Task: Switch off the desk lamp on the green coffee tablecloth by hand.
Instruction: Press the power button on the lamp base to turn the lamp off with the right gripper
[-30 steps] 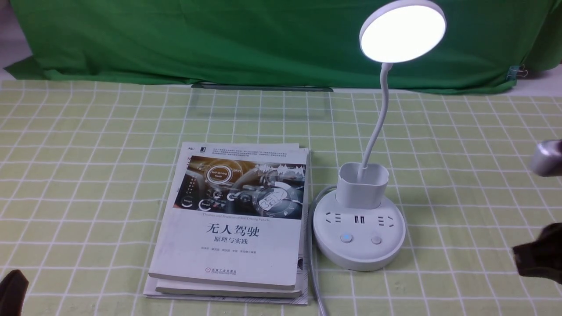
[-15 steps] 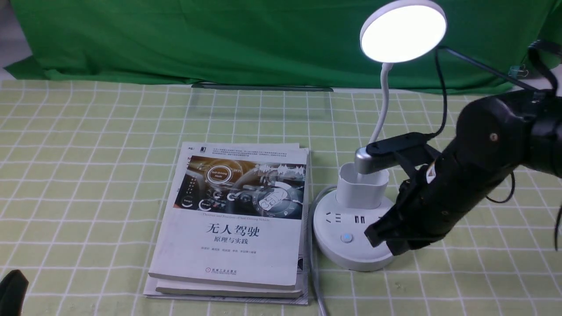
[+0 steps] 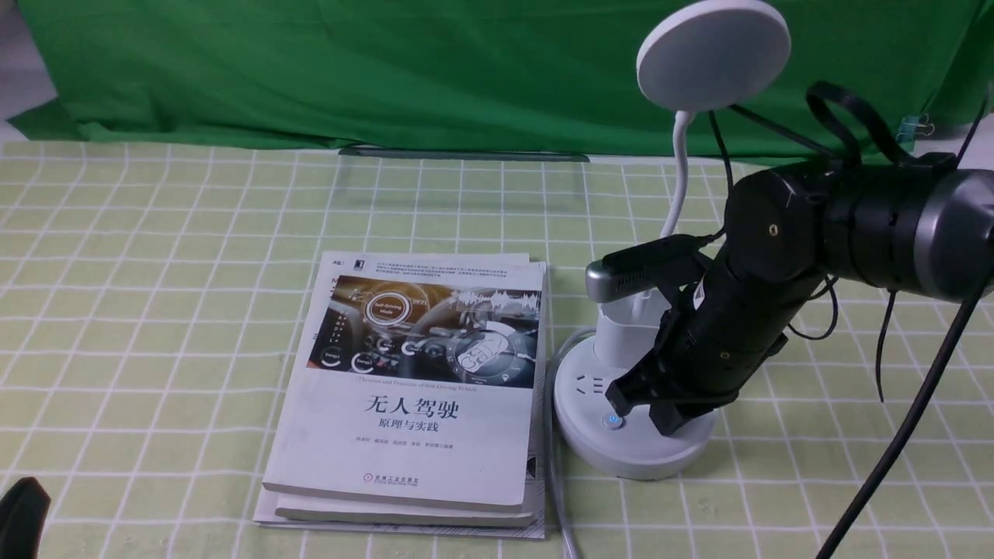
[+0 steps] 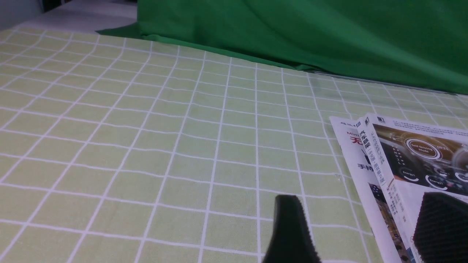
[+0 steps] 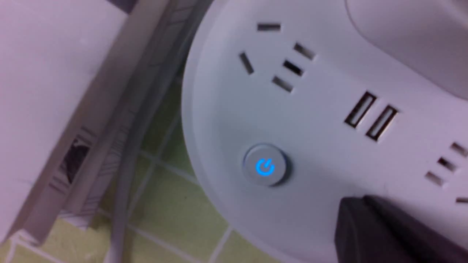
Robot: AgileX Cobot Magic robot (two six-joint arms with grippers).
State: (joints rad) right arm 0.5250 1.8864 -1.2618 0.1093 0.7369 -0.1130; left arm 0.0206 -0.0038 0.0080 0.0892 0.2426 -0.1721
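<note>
The white desk lamp stands on the green coffee tablecloth [image 3: 155, 310], right of centre. Its round disc head [image 3: 713, 54] is dark and unlit. On its round base [image 3: 582, 442] the left button [image 3: 614, 421] glows blue, and it also shows in the right wrist view [image 5: 265, 167]. My right gripper [image 3: 660, 407] is shut, its tip down on the base where the right button lies; that button is hidden under it. In the right wrist view the shut right gripper [image 5: 360, 204] touches the base [image 5: 234, 117]. My left gripper [image 4: 362, 204] is open and empty, low at the front left [image 3: 23, 512].
A stack of books [image 3: 419, 388] lies just left of the lamp base. The lamp's grey cord [image 3: 555, 497] runs between the books and the base to the front edge. A dark green backdrop cloth [image 3: 388, 70] hangs behind. The right arm's cables [image 3: 901, 442] hang at the right.
My right arm came in from the right and set its tip down on the lamp base. The lamp head was lit before and is now dark.
</note>
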